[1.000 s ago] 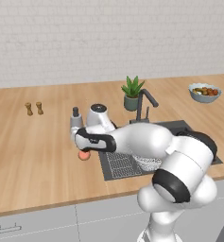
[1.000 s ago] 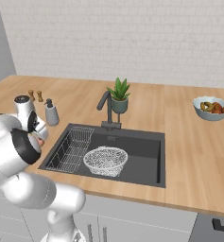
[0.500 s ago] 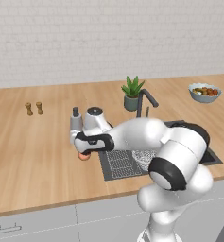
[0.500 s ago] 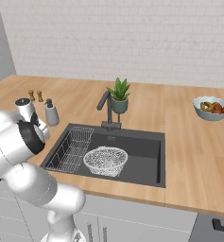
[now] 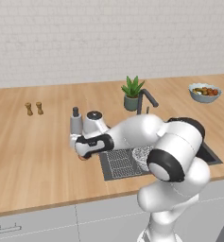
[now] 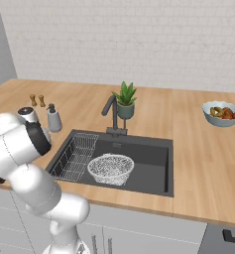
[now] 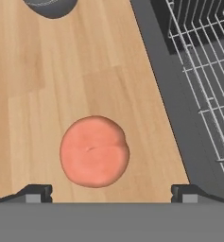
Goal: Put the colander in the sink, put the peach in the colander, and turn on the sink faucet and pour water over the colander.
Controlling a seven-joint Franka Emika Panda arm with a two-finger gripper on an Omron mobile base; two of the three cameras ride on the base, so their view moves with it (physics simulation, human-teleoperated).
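The small round orange-pink peach (image 7: 94,151) on the table is framed by the wide-open hand (image 7: 111,193); lowering and closing is called for next

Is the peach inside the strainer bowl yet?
No. The peach lies on the wooden counter beside the sink, between the open gripper fingertips. The colander sits in the sink with nothing in it.

The colander (image 6: 111,168) sits in the sink (image 6: 153,161), right of the wire rack (image 6: 76,155). The peach (image 7: 94,151) lies on the counter (image 7: 47,85) just left of the sink's edge — soap dispenser (image 6: 53,118) behind it, faucet (image 6: 110,110) behind the basin.
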